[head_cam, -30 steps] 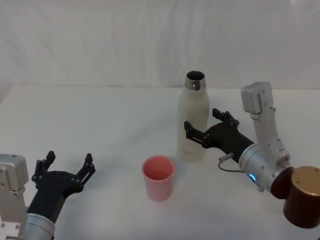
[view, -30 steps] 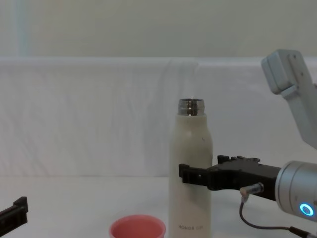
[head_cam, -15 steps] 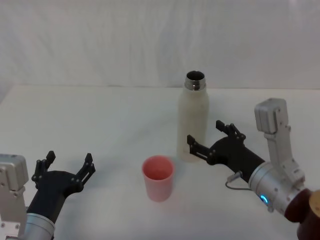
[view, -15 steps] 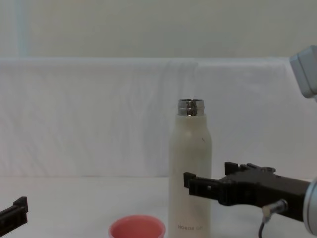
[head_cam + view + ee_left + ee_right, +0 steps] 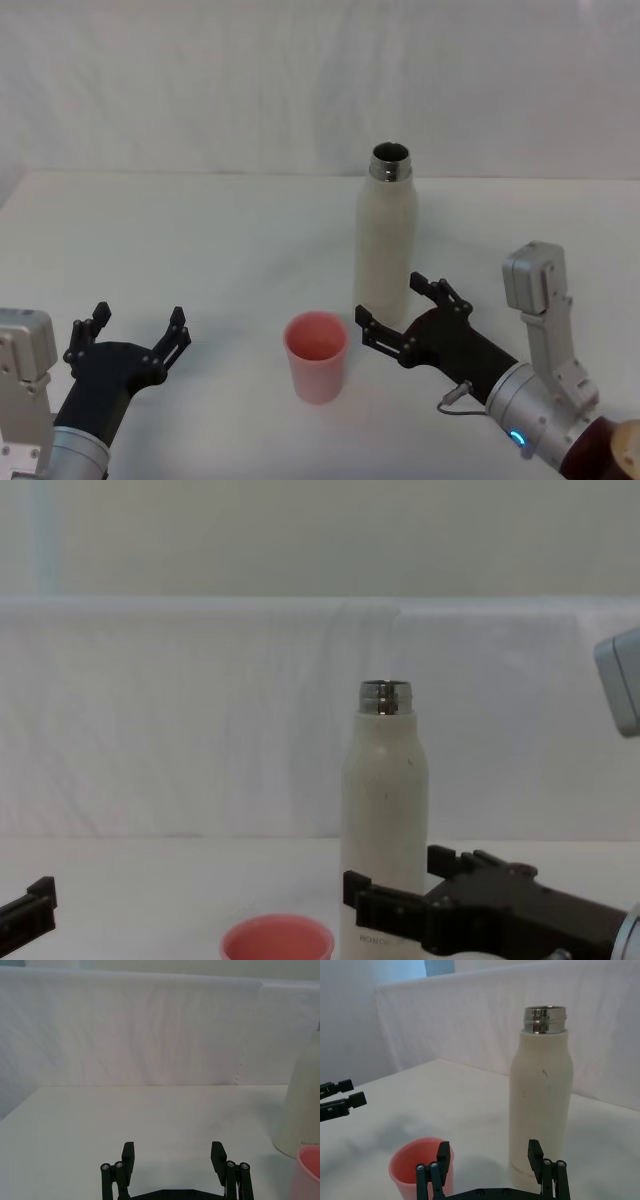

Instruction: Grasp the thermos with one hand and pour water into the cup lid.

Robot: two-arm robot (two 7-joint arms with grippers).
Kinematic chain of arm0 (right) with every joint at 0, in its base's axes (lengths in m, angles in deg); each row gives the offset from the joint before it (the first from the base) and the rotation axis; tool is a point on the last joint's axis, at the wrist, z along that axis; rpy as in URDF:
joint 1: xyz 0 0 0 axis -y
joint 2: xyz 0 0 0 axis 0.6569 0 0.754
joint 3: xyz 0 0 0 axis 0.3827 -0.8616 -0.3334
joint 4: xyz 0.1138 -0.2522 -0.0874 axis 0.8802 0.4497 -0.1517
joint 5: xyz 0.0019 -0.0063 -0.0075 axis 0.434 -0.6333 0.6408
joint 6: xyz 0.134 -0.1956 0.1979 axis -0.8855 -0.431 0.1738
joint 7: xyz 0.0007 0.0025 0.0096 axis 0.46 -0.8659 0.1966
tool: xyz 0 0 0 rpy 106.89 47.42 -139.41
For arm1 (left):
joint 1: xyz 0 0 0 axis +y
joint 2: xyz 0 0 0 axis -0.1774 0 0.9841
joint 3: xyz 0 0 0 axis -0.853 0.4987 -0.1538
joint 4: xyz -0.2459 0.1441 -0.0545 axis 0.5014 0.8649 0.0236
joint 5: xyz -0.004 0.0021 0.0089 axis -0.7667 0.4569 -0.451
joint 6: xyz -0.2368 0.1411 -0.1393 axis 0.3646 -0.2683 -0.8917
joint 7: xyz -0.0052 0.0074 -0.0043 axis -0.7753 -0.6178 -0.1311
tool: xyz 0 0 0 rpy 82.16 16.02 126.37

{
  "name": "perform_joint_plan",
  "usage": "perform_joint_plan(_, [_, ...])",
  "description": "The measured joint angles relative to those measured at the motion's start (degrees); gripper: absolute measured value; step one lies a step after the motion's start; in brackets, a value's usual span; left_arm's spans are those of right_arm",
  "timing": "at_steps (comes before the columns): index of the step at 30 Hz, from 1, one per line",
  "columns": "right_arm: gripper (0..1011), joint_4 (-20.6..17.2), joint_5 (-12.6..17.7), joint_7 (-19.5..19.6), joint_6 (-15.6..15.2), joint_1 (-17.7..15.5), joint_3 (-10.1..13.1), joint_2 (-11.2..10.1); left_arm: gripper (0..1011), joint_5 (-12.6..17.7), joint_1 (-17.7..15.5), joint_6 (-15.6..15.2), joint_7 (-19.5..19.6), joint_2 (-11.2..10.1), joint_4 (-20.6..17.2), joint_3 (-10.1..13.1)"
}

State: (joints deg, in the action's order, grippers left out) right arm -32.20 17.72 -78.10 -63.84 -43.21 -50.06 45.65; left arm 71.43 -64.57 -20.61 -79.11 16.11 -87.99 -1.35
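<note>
The thermos [image 5: 388,235] stands upright and uncapped at the table's middle, cream-white with a steel neck. Just in front of it to the left sits the pink cup lid [image 5: 317,355], upright. My right gripper [image 5: 390,306] hovers open, low over the table on the near side of the thermos base, holding nothing. In the right wrist view the gripper [image 5: 489,1152] faces the thermos [image 5: 540,1095], with the cup lid [image 5: 415,1162] beside it. My left gripper [image 5: 139,318] rests open at the near left, well away from both. The chest view shows the thermos [image 5: 385,800] behind the right gripper [image 5: 396,875].
A white cloth covers the table [image 5: 200,230], and a white backdrop hangs behind it. Bare cloth lies on the left and behind the thermos. My right forearm [image 5: 535,400] fills the near right corner.
My right gripper, which had straddled the thermos body, drew back toward me and dropped lower. The thermos, cup lid and left arm stayed put.
</note>
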Motion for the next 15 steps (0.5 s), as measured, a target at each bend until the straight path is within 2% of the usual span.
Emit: perform_joint_plan(15, [1003, 3.11, 1.24, -0.53, 2.49, 1.11, -1.11, 1.05, 1001, 0.00, 0.00, 0.00, 0.00, 0.00, 0.00, 0.00])
